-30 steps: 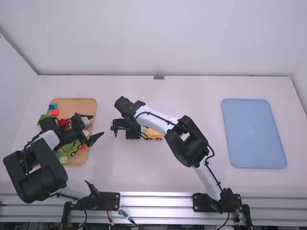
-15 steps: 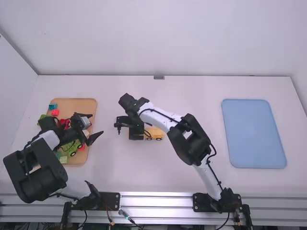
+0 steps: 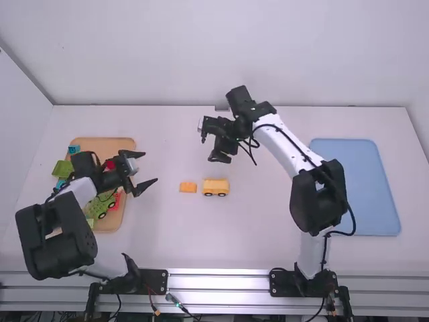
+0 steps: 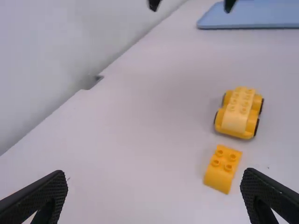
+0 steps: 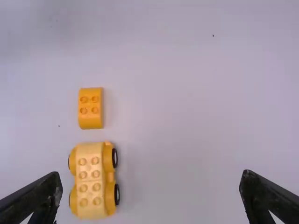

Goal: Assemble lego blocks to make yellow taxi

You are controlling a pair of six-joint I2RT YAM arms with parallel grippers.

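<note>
In the high view, the wheeled yellow car [image 3: 216,187] stands mid-table, with a small orange-yellow block [image 3: 188,187] lying just left of it, a gap between them. The left gripper [image 3: 148,167], at the wooden tray's right edge, is open and empty. My right gripper [image 3: 210,147] is open above the table, beyond the two pieces. In the left wrist view the left gripper [image 4: 156,189] frames the table, with the studded block [image 4: 223,169] and car [image 4: 239,113]. In the right wrist view the right gripper [image 5: 151,186] has nothing between its fingers; the car [image 5: 91,180] and block [image 5: 90,108] show their studs.
A wooden tray [image 3: 120,143] at the left holds green, teal and red pieces, including a green wheeled one [image 3: 98,208], partly under the left arm. At the right lies a blue tray [image 3: 355,188], with the right arm's elbow over its left edge.
The right gripper has moved away from the two yellow pieces, toward the table's far side and rightward, uncovering the small block. My left gripper has shifted slightly to the right.
</note>
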